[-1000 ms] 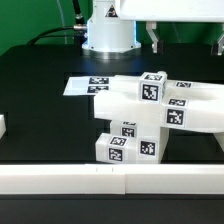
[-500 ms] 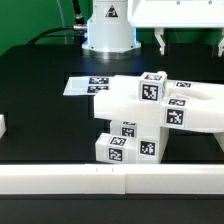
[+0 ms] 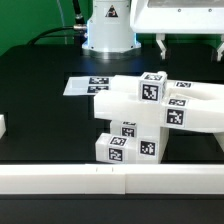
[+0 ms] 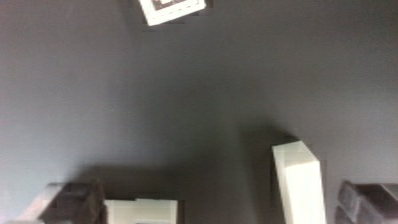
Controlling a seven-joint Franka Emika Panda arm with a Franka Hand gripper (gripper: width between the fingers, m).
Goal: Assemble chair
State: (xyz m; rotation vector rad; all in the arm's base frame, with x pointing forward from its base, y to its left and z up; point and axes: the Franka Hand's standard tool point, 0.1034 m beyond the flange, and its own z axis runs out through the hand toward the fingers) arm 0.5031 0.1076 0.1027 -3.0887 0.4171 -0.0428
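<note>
The chair's parts (image 3: 150,108) are matte white blocks and bars with black-and-white tags, stacked together in a cluster at mid-table. My gripper (image 3: 190,52) hangs above the cluster's far side toward the exterior view's right, open, with nothing between its fingers (image 3: 161,46). In the wrist view the gripper (image 4: 217,205) is open over dark table. A narrow white part edge (image 4: 297,185) and a white block corner (image 4: 143,212) lie between the blurred fingertips (image 4: 63,200).
The marker board (image 3: 82,86) lies flat behind the cluster at the exterior view's left. The arm's white base (image 3: 108,30) stands at the back. A small white block (image 3: 2,126) sits at the left edge. A white rail (image 3: 110,180) runs along the front. A tagged white corner (image 4: 173,8) shows in the wrist view.
The gripper has come down a little toward the cluster and stays open. The chair parts have not moved.
</note>
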